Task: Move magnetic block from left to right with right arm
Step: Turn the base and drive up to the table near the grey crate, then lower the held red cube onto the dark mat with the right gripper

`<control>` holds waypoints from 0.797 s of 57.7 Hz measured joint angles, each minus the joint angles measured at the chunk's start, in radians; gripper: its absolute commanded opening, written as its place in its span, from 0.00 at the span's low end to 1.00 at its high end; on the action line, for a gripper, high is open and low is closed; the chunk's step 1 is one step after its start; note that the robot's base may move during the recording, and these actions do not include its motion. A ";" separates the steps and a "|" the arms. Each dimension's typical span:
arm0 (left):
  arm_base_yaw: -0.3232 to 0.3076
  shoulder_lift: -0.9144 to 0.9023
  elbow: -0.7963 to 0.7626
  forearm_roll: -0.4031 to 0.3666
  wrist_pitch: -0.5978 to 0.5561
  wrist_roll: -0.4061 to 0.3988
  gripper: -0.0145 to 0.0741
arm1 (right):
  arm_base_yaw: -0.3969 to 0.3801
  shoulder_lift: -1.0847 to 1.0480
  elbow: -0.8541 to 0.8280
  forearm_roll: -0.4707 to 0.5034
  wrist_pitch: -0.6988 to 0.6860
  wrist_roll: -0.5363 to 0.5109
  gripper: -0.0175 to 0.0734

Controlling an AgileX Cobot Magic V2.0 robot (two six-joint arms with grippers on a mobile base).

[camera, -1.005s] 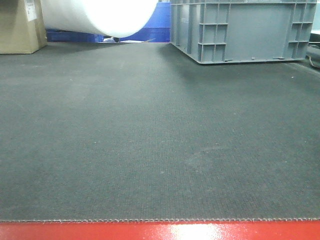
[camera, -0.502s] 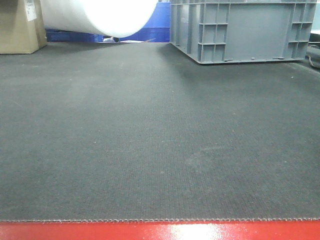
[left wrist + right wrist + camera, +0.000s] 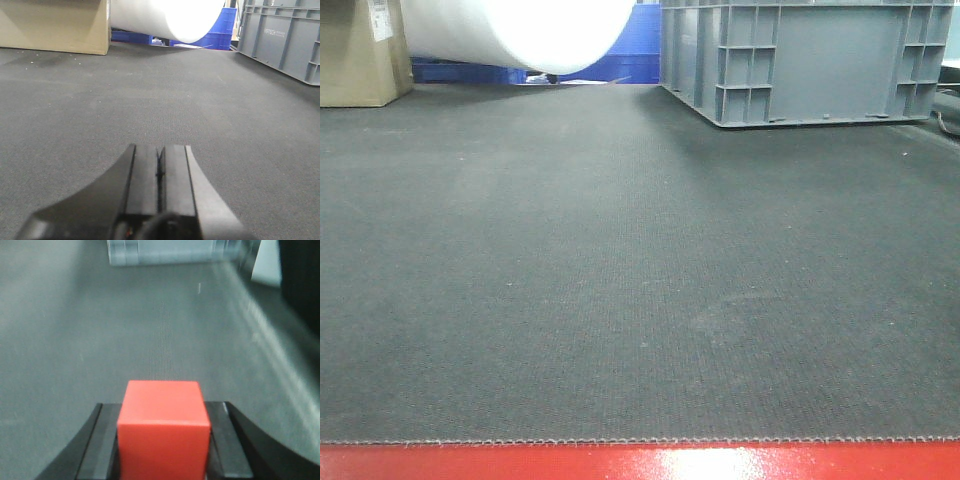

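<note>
Your right gripper (image 3: 162,440) is clamping the small matte red magnetic cube (image 3: 163,432) between its black fingers (image 3: 100,445), one flat face turned squarely forward; being a cube, it is showing no long axis. Ahead, the ribbed grey plastic crate (image 3: 165,251) is blurring out. Your left gripper (image 3: 159,172) is sitting closed and empty; embossed lettering on the crate (image 3: 282,37) beyond it is proving unreadable.

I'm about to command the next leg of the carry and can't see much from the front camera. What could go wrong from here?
1. The small matte red cube sits between the right tool fingers with smooth faces; a quick swing might let it slip.
2. The right wrist view is motion-blurred, so placement may be hard to judge.
3. The ribbed grey plastic crate stands ahead on the dark textured mat; overshooting could bump it.
</note>
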 measured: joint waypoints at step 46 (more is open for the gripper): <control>0.000 0.000 0.000 0.000 0.000 0.000 0.02 | 0.545 0.914 -0.589 -0.036 0.459 0.471 0.55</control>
